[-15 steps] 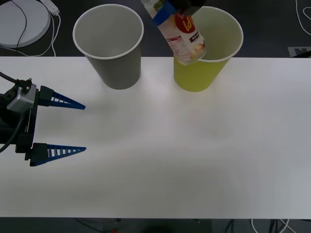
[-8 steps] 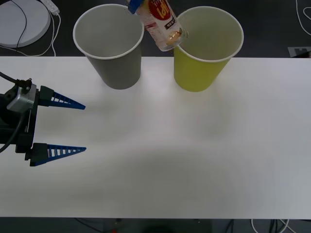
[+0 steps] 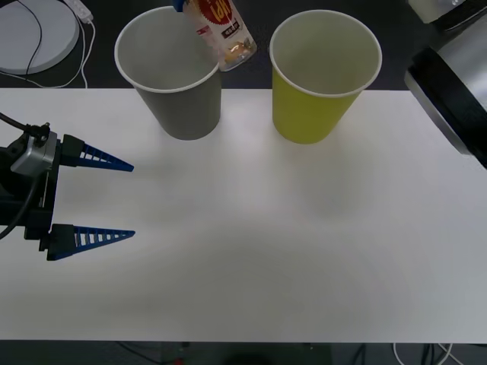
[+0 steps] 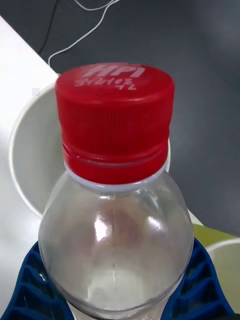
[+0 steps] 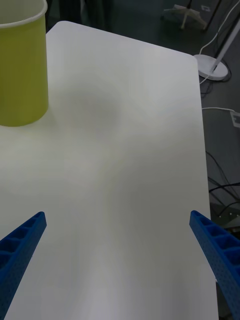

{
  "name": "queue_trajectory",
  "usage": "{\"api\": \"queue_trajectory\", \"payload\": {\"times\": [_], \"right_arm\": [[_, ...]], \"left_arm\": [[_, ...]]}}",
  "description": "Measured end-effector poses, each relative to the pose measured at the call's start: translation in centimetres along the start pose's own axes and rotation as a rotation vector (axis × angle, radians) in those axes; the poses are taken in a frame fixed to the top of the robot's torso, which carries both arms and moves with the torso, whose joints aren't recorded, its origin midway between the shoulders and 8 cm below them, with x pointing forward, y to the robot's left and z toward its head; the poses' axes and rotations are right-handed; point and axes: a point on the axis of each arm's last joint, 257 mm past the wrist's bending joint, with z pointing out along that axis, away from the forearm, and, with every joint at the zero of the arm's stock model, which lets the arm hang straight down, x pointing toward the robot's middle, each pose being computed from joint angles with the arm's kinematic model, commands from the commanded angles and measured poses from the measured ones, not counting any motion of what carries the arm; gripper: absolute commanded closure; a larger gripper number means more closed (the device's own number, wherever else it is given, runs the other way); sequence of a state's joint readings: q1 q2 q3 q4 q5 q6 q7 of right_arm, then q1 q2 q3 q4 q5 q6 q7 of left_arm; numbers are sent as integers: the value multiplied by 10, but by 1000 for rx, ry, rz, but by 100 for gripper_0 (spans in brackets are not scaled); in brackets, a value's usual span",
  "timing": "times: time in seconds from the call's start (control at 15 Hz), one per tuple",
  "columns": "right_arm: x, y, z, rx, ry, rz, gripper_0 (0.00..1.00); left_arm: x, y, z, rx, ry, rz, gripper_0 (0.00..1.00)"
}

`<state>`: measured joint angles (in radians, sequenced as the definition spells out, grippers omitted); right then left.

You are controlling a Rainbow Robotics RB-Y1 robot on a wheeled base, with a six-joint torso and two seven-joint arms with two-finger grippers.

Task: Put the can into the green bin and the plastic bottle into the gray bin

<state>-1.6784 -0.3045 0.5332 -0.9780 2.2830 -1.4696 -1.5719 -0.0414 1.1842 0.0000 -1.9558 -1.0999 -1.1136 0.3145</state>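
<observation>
The plastic bottle (image 3: 221,32), clear with a red cap (image 4: 115,120), hangs tilted above the right rim of the gray bin (image 3: 179,106). My right gripper (image 4: 117,296) is shut on its body, a blue finger on each side. The gray bin (image 4: 27,155) lies beyond the cap in the right wrist view, with the green bin (image 4: 226,252) beside it. The green bin (image 3: 312,114) stands to the right of the gray one on the white table (image 3: 266,251). My left gripper (image 3: 133,199) rests open over the table's left side, holding nothing. The can is out of view.
A white round disc (image 3: 34,30) with cables lies on the floor behind the table's left corner. A grey and black link of my right arm (image 3: 449,91) reaches over the table's right back edge. The left wrist view shows the green bin (image 5: 20,75) and a lamp base (image 5: 215,67).
The bottle has moved left in my right gripper, from over the green bin to the gray bin's right rim. The right arm's link has come into view. The left arm has not moved.
</observation>
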Motion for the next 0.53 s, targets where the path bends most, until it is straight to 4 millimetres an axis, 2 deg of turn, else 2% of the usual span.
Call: {"api": "queue_trajectory", "payload": {"times": [0.53], "right_arm": [[-56, 22, 25, -25, -159, 62, 100]], "left_arm": [[0, 0, 0, 0, 0, 0, 0]]}}
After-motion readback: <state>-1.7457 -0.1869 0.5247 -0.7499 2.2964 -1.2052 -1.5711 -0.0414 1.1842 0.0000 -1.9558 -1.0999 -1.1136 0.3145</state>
